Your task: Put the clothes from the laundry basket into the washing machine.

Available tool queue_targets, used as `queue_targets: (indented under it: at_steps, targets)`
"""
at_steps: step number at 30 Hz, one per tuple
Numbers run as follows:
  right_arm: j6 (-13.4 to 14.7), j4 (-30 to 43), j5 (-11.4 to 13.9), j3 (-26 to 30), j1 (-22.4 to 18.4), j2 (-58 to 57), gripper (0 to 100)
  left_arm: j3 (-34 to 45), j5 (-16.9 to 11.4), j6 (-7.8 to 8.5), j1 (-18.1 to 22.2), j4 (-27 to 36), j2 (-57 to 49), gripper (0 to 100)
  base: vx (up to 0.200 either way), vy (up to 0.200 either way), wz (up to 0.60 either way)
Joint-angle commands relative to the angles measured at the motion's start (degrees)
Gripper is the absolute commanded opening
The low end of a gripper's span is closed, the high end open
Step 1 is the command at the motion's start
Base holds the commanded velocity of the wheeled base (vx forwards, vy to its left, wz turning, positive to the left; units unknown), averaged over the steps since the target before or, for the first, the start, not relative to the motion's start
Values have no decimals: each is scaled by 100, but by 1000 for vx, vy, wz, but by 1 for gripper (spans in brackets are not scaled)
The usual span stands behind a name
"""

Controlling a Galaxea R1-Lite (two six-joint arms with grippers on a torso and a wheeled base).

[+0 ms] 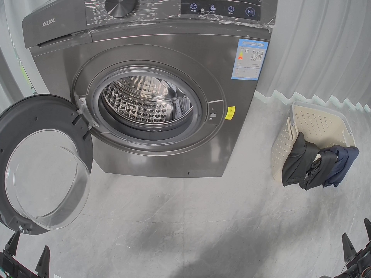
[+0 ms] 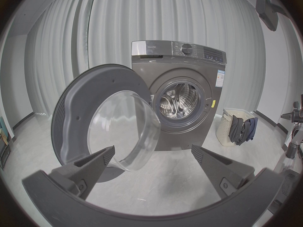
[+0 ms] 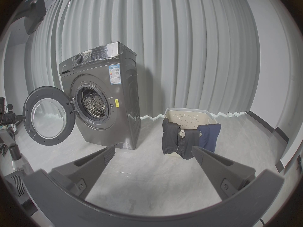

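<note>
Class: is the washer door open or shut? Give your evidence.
Open. The door stands swung wide to the left of the washer, and the metal drum shows through the uncovered opening.

Left gripper (image 1: 29,248) low in bottom left corner of head view, pointing forward, its two dark fingers (image 2: 91,166) spread wide apart, empty. Right gripper (image 1: 355,238) in bottom right corner, also pointing forward, fingers (image 3: 221,169) spread wide, empty.
</note>
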Motion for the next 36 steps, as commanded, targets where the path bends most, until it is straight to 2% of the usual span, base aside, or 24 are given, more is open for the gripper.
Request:
queue_targets:
  at_steps: [1,20,36]
  targets:
    - [0,0,-3,84,2,-68,100,101,0,6,-7,1,-66,100,0,-200,0]
    - [0,0,6,84,2,-68,100,101,0,-30,-7,1,-66,100,0,-11,0]
    - [0,0,6,84,2,-68,100,101,0,-30,-7,1,-66,100,0,-200,0]
